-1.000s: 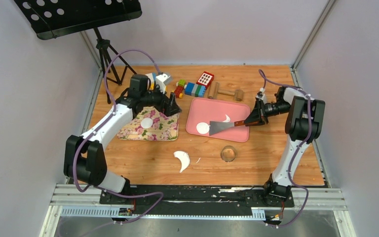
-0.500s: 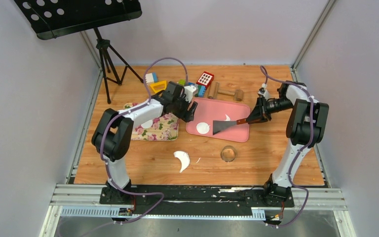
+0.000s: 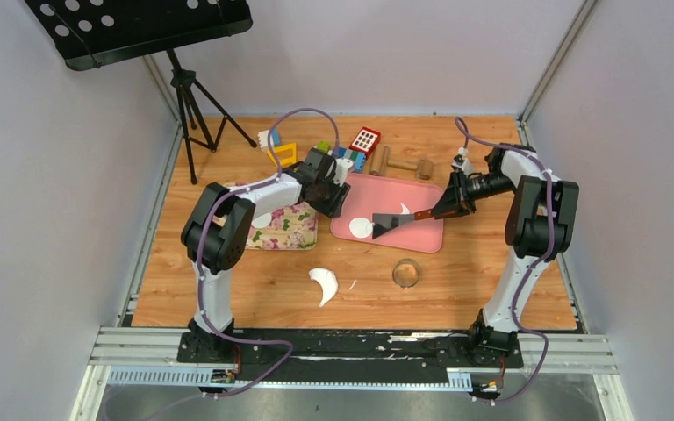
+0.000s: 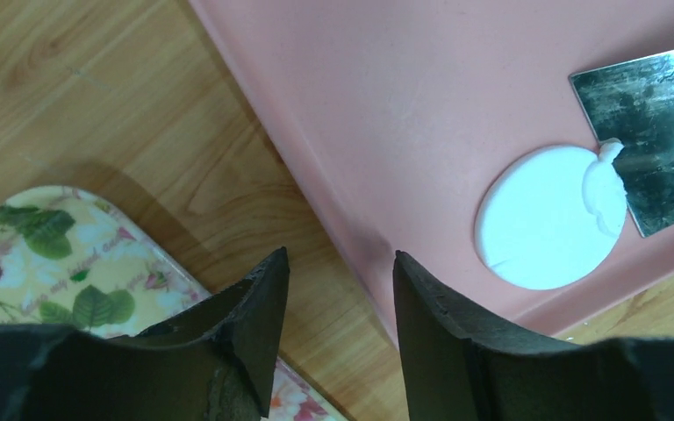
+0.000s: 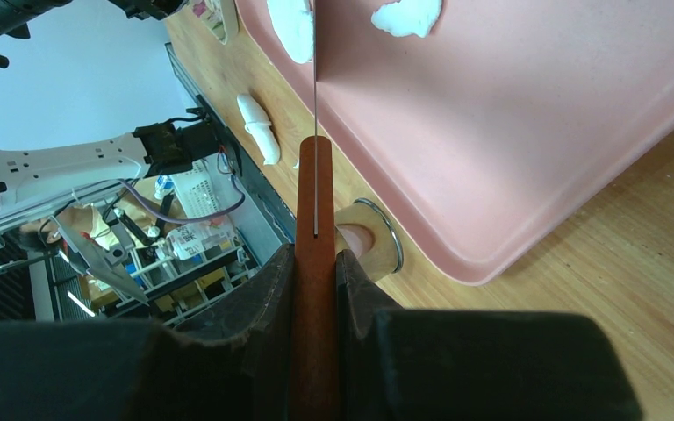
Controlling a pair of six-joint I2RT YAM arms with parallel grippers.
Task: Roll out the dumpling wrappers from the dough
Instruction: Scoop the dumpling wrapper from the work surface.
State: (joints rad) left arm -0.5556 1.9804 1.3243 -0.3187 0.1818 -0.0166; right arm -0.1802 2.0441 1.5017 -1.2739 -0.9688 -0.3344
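Right gripper [image 5: 315, 263] clamps scraper [image 4: 658, 114] handle, blade corner on wrapper [image 4: 540, 224]; tray [image 4: 386, 96] near table middle. Left gripper [image 4: 333, 303] empty, half open. Risk: soft disc tears or sticks to blade.

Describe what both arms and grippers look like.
The left arm and right arm have white links with bulky black joint housings. A purple cable runs along each. The left gripper and right gripper have thick matte-black, wedge-shaped fingers.

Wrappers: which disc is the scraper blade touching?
The wrapper on the pink tray: the scraper blade meets its curled edge. The other wrapper sits on the floral mat, away from the blade.
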